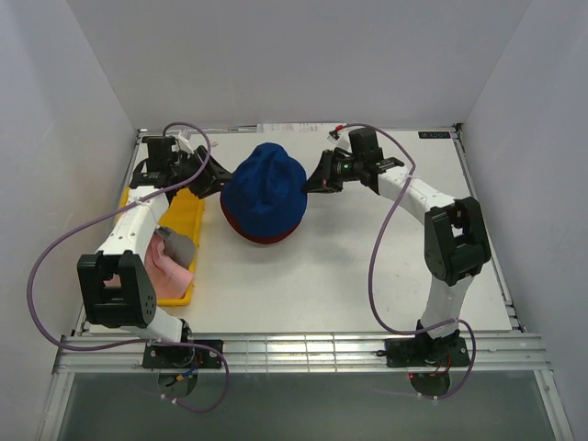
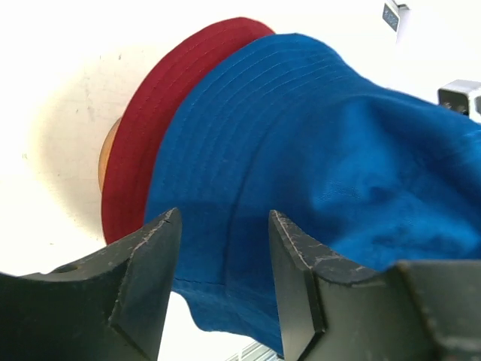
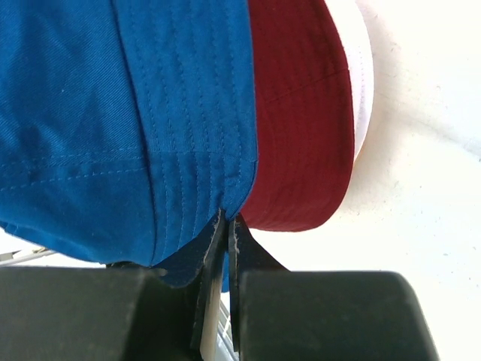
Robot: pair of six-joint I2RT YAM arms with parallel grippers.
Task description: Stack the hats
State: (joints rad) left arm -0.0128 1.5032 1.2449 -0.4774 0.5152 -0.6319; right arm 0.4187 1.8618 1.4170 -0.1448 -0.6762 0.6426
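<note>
Two hats sit stacked mid-table, blue hat [image 1: 265,188] over red hat [image 1: 262,237]. The right gripper [image 3: 227,226] pinches the blue brim; the left gripper [image 2: 224,218] hangs spread beside it, gripping nothing. One-sided pulling could drag the blue hat askew or off the red

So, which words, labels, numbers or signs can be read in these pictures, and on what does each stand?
No text can be read here.
On the dark plate at the far edge of the table: marks too small to read.
On the blue hat and the red hat: no print or label shows.
</note>
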